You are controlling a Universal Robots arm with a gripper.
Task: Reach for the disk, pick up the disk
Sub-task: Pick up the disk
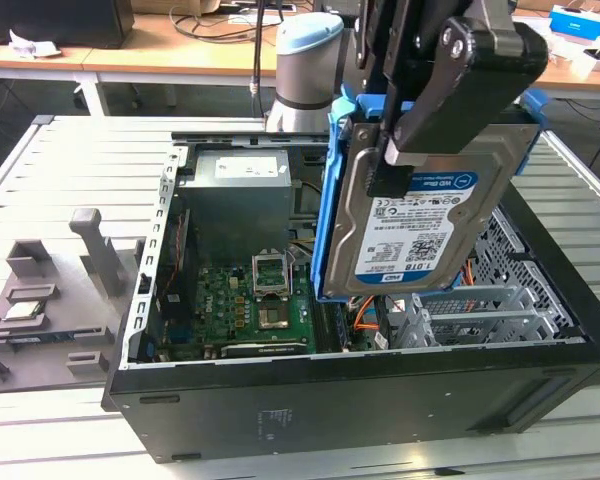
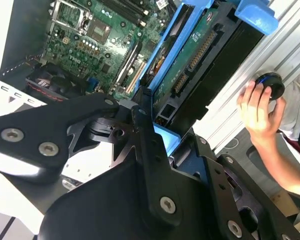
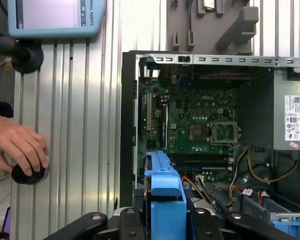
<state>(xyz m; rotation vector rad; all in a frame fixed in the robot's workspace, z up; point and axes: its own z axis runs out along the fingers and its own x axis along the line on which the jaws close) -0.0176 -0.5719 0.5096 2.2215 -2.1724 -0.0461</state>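
The disk (image 1: 420, 225), a silver hard drive with a white-and-blue label and blue side rails, hangs tilted on edge above the open computer case (image 1: 360, 395). My gripper (image 1: 385, 160) is shut on it: one black finger (image 1: 400, 150) presses its labelled face and the other is hidden behind it. In the second wrist view the disk (image 2: 197, 47) shows edge-on with its green circuit board, clamped between my gripper (image 2: 157, 127) and its black fingers (image 2: 142, 122). The first wrist view has the disk's blue rail (image 3: 165, 192) rising out of my gripper (image 3: 165, 222), over the case.
Inside the case are a green motherboard (image 1: 245, 305), a grey power supply (image 1: 235, 200) and a metal drive cage (image 1: 470, 310). A grey fixture tray (image 1: 50, 300) lies at the exterior view's left. A person's hand (image 3: 17, 145) rests on a black knob beside a teach pendant (image 3: 55, 17).
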